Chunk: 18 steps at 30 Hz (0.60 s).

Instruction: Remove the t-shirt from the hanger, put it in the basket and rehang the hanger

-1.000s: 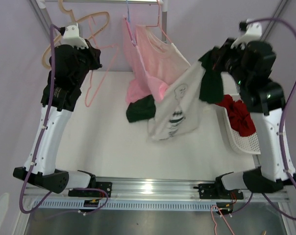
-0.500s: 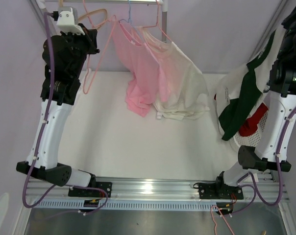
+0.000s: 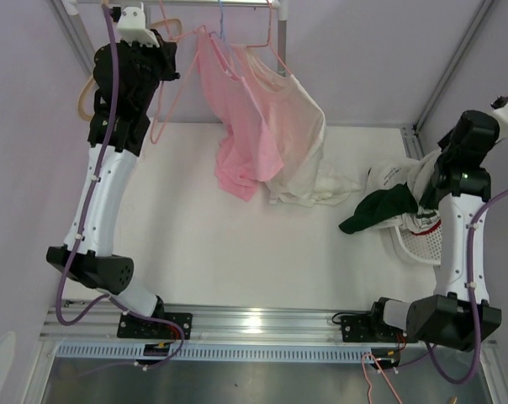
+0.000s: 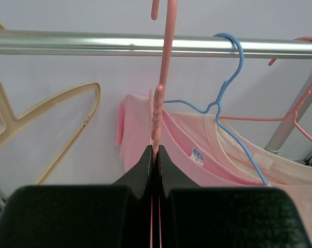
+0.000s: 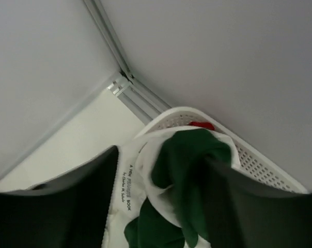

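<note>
Left arm (image 3: 119,93) upstretched — tool (image 4: 155,151) tight on hanger (image 4: 157,108)

Robotics lab test cell, not a home. Plain lilac walls (image 3: 363,59) and bare aluminium frame posts (image 3: 454,63) box in a white table (image 3: 203,244). Arm bases (image 3: 447,321) bolt to an extruded rail (image 3: 262,321), purple cables (image 3: 111,50) run loose, and a steel garment bar (image 4: 94,43) spans overhead
</note>
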Each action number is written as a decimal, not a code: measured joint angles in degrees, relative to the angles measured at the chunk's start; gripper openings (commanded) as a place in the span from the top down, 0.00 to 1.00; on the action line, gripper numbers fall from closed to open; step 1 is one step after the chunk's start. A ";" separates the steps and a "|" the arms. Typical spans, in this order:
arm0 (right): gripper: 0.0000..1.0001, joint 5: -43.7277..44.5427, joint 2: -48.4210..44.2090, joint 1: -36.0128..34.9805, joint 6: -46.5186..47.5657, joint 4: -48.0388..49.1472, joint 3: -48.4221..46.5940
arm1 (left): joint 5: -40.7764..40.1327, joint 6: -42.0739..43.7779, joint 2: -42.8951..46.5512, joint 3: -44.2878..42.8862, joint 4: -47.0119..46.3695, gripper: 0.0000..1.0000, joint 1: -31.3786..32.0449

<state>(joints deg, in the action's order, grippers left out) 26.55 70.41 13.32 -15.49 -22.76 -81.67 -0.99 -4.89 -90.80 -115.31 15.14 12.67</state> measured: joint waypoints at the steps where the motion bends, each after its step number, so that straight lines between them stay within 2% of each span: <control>1: 0.01 -0.15 1.16 0.07 -1.11 -1.92 0.31 | 0.22 0.04 -0.20 -0.02 -0.37 0.99 0.00; 5: 0.00 -1.03 5.18 0.09 -2.54 -4.52 -2.01 | 0.79 0.42 -0.92 -0.44 -0.83 0.99 -0.07; 9: 0.01 -2.82 3.17 0.04 -2.82 -4.15 -3.04 | 1.25 0.59 -2.21 -1.90 -0.96 0.99 -0.11; 18: 0.00 -7.67 -6.05 -0.31 -2.38 -2.16 -6.75 | 1.22 0.85 -12.59 -17.25 0.90 0.99 -1.99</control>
<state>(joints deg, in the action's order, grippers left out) 18.87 64.36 13.02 -17.87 -24.93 -88.42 0.23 -4.03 -103.39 -132.55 16.03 10.68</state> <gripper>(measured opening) 0.993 0.015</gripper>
